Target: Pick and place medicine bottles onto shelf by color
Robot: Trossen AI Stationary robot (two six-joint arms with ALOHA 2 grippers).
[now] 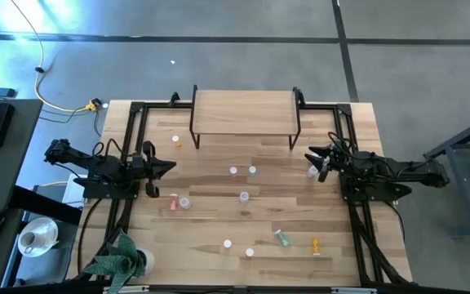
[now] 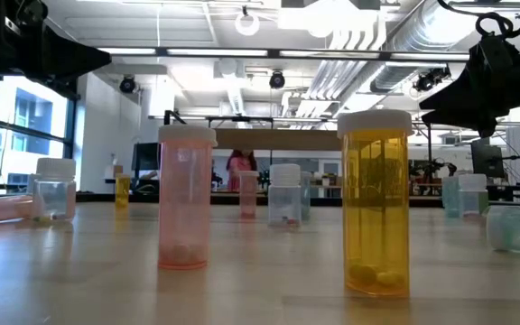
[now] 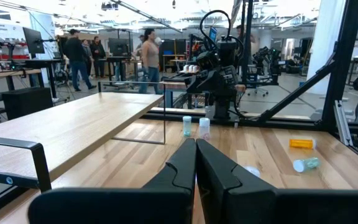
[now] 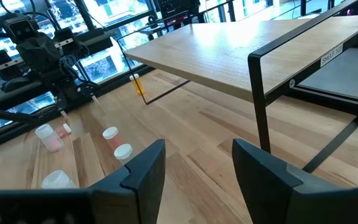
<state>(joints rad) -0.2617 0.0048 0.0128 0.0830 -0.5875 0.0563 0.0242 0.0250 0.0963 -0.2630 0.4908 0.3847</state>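
Wooden tabletop [image 1: 219, 220] carries the shelf [image 1: 243, 110] at twelve o'clock, its light top bare, and small white-capped medicine bottles scattered across the boards below it. An orange bottle [image 1: 176, 142] stands off the shelf's left leg at about ten o'clock. Three pale bottles [image 1: 244, 196] cluster near the table's centre. A pink bottle [image 1: 174, 202] lies at eight o'clock beside a clear one [image 1: 185, 202]. Toward five o'clock lie a green bottle [image 1: 282, 238] and another orange bottle [image 1: 316, 244], with two upright bottles nearer six.

Left gripper [image 1: 168, 167] hovers at nine o'clock, its fingers [image 3: 182, 168] pressed together and empty. Right gripper [image 1: 315, 157] hovers at three o'clock, just off the shelf's right leg, jaws spread apart and holding nothing.
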